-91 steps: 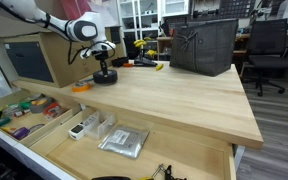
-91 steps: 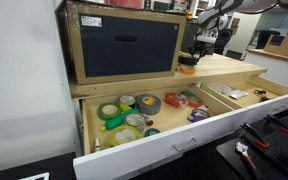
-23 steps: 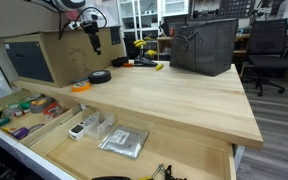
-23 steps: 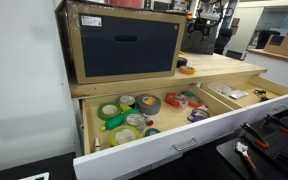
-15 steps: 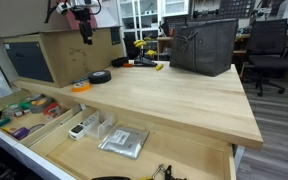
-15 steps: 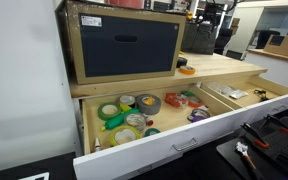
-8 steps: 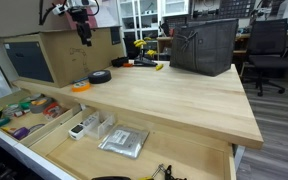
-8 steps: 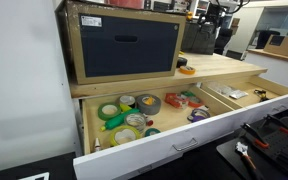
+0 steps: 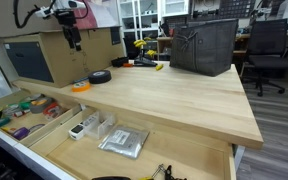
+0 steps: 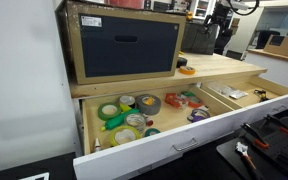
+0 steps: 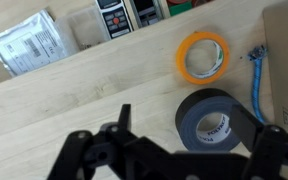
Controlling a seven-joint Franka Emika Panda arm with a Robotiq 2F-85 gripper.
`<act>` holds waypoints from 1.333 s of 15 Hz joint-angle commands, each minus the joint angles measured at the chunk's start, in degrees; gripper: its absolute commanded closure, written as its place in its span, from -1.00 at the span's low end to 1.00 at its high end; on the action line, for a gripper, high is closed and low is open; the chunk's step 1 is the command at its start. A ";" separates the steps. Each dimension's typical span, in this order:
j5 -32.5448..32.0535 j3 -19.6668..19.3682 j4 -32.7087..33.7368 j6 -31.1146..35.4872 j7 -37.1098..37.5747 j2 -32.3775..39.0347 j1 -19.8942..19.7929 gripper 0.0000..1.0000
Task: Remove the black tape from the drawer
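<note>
The black tape (image 9: 100, 76) lies flat on the wooden tabletop, outside the drawer (image 9: 24, 110), with an orange-yellow roll (image 9: 80, 87) beside it. In the wrist view the black tape (image 11: 216, 120) shows directly below, between the dark fingers, and the orange roll (image 11: 203, 55) lies just beyond it. My gripper (image 9: 72, 40) hangs open and empty well above the tape, in front of the cardboard box. In an exterior view the gripper (image 10: 220, 24) is high at the back and the drawer (image 10: 134, 135) stands pulled out with several coloured tape rolls in its compartments.
A cardboard box (image 9: 44, 55) with a dark panel stands at the back of the table. A black bin (image 9: 204, 45) sits farther along the table. A second open drawer (image 9: 119, 140) holds a plastic bag and small boxes. A blue cable (image 11: 256, 80) runs beside the tape.
The gripper has risen high and moved sideways toward the cardboard box, and has opened. The black tape has shifted slightly, and the orange roll has not moved.
</note>
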 commanded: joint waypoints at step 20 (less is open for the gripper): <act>0.41 3.94 -47.76 6.54 -2.98 -39.04 0.68 -1.00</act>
